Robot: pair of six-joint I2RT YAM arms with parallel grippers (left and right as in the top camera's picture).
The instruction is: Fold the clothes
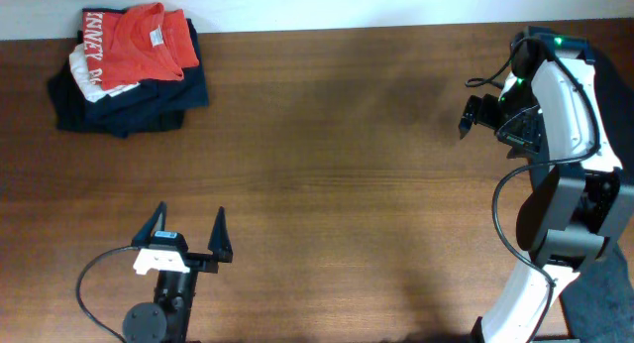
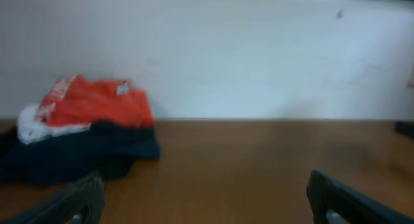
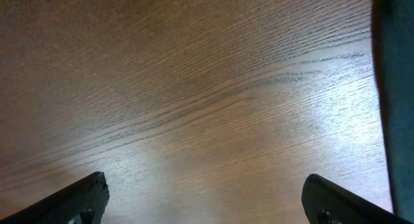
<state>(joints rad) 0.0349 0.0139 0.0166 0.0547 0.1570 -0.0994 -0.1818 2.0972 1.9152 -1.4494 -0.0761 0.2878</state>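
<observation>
Our left end effector (image 1: 190, 210) sits closest, by the near edge of the tabletop (image 1: 347, 174) on its left side. Its two black fingers (image 2: 87, 197) are spread wide with nothing between them, and they point toward the far side. A black cable (image 1: 91, 276) loops out beside its arm. Through its wrist camera we look low across brown wood between the fingertips. Farther in, and over on the right side, our right end effector (image 1: 474, 117) is held over the tabletop. Its wrist view looks down onto wood grain, and its fingers (image 3: 90, 195) also stand far apart, gripping nothing. A dark strip (image 3: 396, 88) runs down the right edge of that view, and we cannot tell what it is. Farthest from us, in the far left corner, the clothes (image 1: 129, 70) lie in one pile, well apart from both end effectors. A navy garment (image 1: 134, 107) forms the bottom layer and spreads past the others on the wood. A white garment (image 1: 87, 65) rests on it toward the left. A red shirt (image 1: 149, 41) lies on top with its label showing at the collar. Just behind the pile, the white wall (image 2: 259, 56) rises from the back edge of the tabletop.
</observation>
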